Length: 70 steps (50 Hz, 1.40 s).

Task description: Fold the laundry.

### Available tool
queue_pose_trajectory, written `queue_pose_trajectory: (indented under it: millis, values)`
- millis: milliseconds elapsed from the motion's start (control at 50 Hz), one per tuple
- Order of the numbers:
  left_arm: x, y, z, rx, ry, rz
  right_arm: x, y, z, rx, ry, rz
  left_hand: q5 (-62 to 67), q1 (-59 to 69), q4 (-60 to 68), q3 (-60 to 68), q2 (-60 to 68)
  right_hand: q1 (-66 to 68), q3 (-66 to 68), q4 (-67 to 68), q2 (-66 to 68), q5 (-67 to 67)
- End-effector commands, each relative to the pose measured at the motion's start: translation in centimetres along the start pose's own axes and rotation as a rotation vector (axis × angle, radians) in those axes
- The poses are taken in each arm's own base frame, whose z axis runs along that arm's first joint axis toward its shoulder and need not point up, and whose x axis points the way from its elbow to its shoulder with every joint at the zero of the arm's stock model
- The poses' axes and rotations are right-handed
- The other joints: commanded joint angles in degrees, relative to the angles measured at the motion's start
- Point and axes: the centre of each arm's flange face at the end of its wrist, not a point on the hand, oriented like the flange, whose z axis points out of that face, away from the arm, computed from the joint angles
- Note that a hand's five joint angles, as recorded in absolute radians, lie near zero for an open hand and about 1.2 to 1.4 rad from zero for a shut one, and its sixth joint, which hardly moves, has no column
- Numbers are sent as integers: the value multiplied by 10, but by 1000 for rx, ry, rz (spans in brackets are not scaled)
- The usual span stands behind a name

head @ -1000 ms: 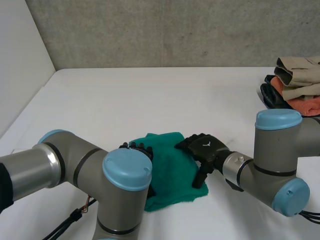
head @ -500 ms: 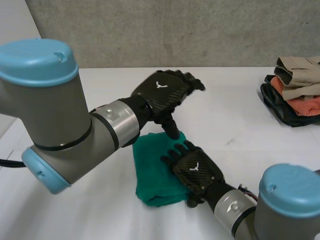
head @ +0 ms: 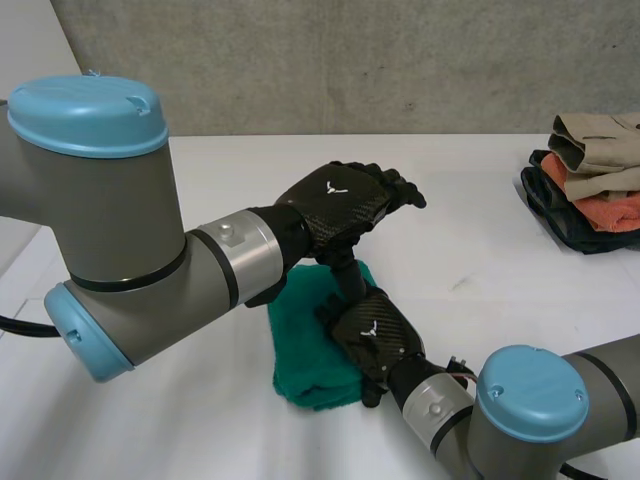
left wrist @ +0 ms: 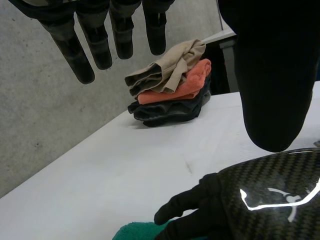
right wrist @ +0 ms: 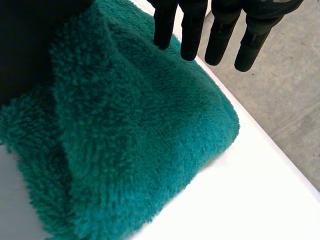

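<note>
one open right hand [head: 375,335] over green towel [head: 300,345]

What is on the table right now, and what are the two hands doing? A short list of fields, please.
towel: green, folded, lying on the white table
left hand: open, fingers straight, in the air above the towel
right hand: open, fingers straight, over the towel; contact unclear
pile: folded clothes, beige on orange on black, at the table's right edge
</note>
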Motion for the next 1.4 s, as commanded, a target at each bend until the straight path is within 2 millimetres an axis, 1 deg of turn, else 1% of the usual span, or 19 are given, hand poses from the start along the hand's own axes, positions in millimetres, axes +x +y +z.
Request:
queue_pose_trajectory:
  millis: [20, 240, 320, 380, 540, 620, 840, 860, 920, 940, 1000, 1060, 1080, 1140, 1200, 1220, 1280, 1300, 1400]
  values:
    - [-1, 0, 0, 1, -1, 0, 4, -3, 9, 23, 9, -4, 10, 10, 9, 14, 11, 45, 43, 43, 47, 77]
    - [-2, -7, -2, 18, -7, 9, 10, -7, 24, 54, 20, -10, 10, 10, 9, 14, 11, 97, 95, 95, 98, 128]
    - [-3, -8, -2, 22, -9, 9, 11, -8, 31, 69, 22, -10, 10, 10, 9, 14, 11, 312, 310, 310, 313, 343]
    - [-3, -8, -2, 24, -10, 10, 15, -10, 38, 84, 32, -14, 10, 10, 9, 14, 11, 612, 611, 610, 614, 644]
    - [-7, -16, -4, 43, -22, 16, 34, -27, 53, 149, 86, -15, 12, 12, 11, 16, 13, 613, 611, 611, 614, 644]
    - [-17, -26, -9, 70, -53, 26, 57, -39, 62, 191, 149, -25, 13, 13, 13, 17, 15, 613, 611, 611, 614, 644]
    - [-35, -50, -22, 138, -112, 48, 202, -72, 80, 419, 486, -2, 13, 13, 13, 17, 15, 613, 611, 611, 614, 644]
    - [-35, -52, -23, 145, -115, 51, 228, -78, 77, 473, 531, 29, 15, 15, 14, 19, 16, 613, 611, 611, 614, 644]
    - [-35, -53, -23, 146, -114, 51, 268, -85, 69, 542, 601, 68, 15, 15, 14, 19, 16, 613, 611, 611, 614, 644]
    - [-34, -53, -23, 147, -112, 52, 295, -90, 61, 584, 644, 87, 15, 15, 14, 19, 16, 613, 611, 611, 614, 644]
    - [-34, -53, -23, 147, -112, 52, 332, -90, 48, 624, 702, 86, 15, 15, 14, 19, 16, 613, 611, 611, 614, 644]
    - [-33, -52, -23, 144, -110, 51, 377, -74, 31, 631, 777, 73, 15, 15, 14, 19, 16, 613, 611, 611, 614, 644]
    - [-33, -51, -23, 140, -109, 49, 401, -62, 20, 618, 822, 50, 15, 15, 14, 19, 16, 613, 611, 611, 614, 644]
    - [-33, -51, -23, 140, -110, 52, 440, -21, 5, 570, 881, 25, 17, 17, 16, 21, 18, 613, 611, 611, 614, 644]
    - [-32, -49, -22, 136, -107, 50, 463, 6, -2, 547, 879, -12, 17, 17, 16, 21, 18, 613, 611, 611, 614, 644]
    - [-33, -48, -22, 131, -110, 48, 470, 29, -2, 519, 858, -13, 17, 17, 16, 21, 18, 613, 611, 611, 614, 644]
    - [-32, -44, -20, 122, -107, 45, 471, 73, 1, 460, 791, -1, 17, 17, 16, 21, 18, 613, 611, 611, 614, 644]
    - [-32, -43, -20, 118, -106, 43, 470, 102, -2, 415, 753, 20, 17, 17, 16, 21, 18, 613, 611, 611, 614, 644]
    - [-30, -37, -20, 99, -100, 34, 456, 177, -20, 293, 649, 106, 17, 17, 16, 21, 18, 613, 611, 611, 614, 644]
